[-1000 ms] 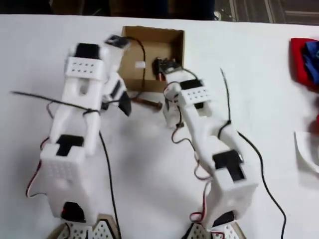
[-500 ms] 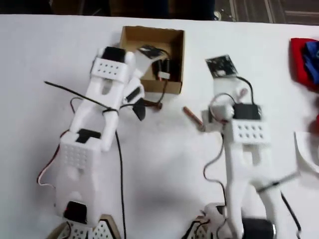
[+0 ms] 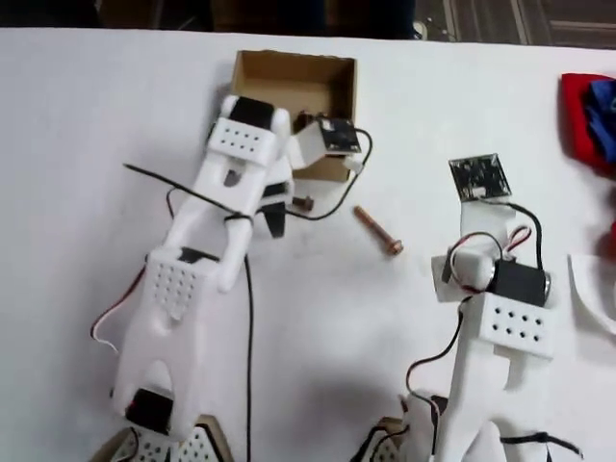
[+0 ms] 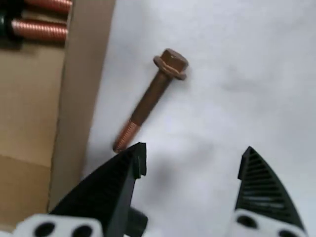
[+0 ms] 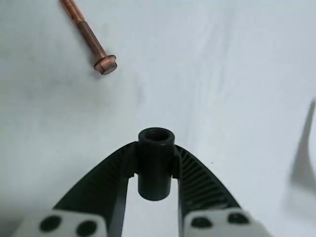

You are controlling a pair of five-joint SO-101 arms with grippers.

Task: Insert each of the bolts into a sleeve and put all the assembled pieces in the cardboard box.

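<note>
The cardboard box (image 3: 294, 72) sits at the table's far middle, and its wall (image 4: 81, 98) shows in the left wrist view. Inside it lie copper bolts in a black sleeve (image 4: 39, 24). One loose copper bolt (image 4: 150, 98) lies on the table along the box's front wall, its end showing beside the left arm (image 3: 303, 203). My left gripper (image 4: 193, 153) hangs open just short of it (image 3: 282, 210). A second bolt (image 3: 377, 229) lies in the open between the arms (image 5: 89, 37). My right gripper (image 5: 155, 148) is shut on an upright black sleeve (image 5: 156, 170), back from that bolt.
A red and blue object (image 3: 589, 106) lies at the right edge, with a white curved piece (image 3: 589, 298) below it. Black and red cables trail from both arms. Bare white table lies between the arms and to the far left.
My right arm has swung away from the box, back and to the right. My left arm has shifted right towards the box's front. A bolt now lies on the table between them.
</note>
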